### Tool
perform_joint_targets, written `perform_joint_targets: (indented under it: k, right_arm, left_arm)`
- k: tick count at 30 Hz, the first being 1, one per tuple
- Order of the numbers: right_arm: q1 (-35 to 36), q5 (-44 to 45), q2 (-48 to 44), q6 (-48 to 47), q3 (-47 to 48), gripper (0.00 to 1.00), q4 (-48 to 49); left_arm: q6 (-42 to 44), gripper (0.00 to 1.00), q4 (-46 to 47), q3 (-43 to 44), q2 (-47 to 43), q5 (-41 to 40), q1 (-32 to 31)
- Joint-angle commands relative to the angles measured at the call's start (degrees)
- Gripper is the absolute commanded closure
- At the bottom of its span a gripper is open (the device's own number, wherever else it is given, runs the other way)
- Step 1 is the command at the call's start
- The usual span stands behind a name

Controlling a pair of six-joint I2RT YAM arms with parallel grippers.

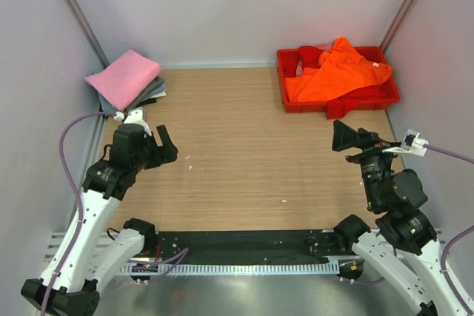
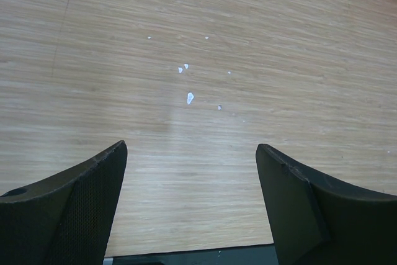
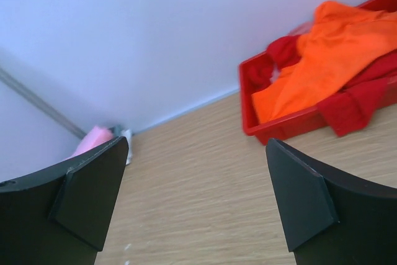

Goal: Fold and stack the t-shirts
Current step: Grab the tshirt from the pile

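An orange t-shirt (image 1: pixel 337 72) lies crumpled on top of a red t-shirt (image 1: pixel 354 101) in the red tray (image 1: pixel 284 86) at the back right; a red corner hangs over the tray's front rim. The right wrist view shows the same orange t-shirt (image 3: pixel 329 60) and red t-shirt (image 3: pixel 350 103). A folded pink t-shirt (image 1: pixel 124 78) tops a stack with a grey t-shirt (image 1: pixel 153 92) at the back left. My left gripper (image 1: pixel 164 143) hovers open over bare wood at the left. My right gripper (image 1: pixel 342 136) is open, empty, near the tray's front.
Grey walls enclose the wooden table (image 1: pixel 244 153) on three sides, with metal posts in the back corners. Small white specks (image 2: pixel 189 97) lie on the wood ahead of the left gripper. A black strip and cable rail (image 1: pixel 244 242) run along the near edge.
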Motion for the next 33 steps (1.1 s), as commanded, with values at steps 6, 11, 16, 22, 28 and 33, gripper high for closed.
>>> perform_joint_targets:
  k: [6,11,16,22,28,33]
  right_arm:
    - [-0.45,22.26,27.9,-12.46,21.36,0.0,-10.57]
    - [-24.59,-4.12,55.38,-10.47,42.89,0.07,-22.97]
    - [-42.45,-27.1,72.47,-4.74,52.42,0.17,-23.42]
    - [-46.24,-33.52,88.57,-3.69,62.28,0.18,-23.25]
    - [-47.91,-36.0,96.84,-1.58,65.62,0.22,-21.23]
    - [-47.91,-35.21,100.8,-1.14,68.17,0.24,-20.08]
  left_arm:
    - [-0.5,0.15,0.33,0.23,0.91,-0.4,-0.34]
    - [-0.5,0.15,0.33,0.31,1.0,-0.48,-0.26]
    - [-0.5,0.15,0.42,0.14,0.99,-0.57,-0.26]
    - [-0.5,0.15,0.42,0.31,1.78,-0.48,-0.26]
    - [-0.67,0.15,0.25,0.31,1.96,-1.1,-0.26]
    - [-0.67,0.15,0.33,0.31,2.22,-0.92,-0.26]
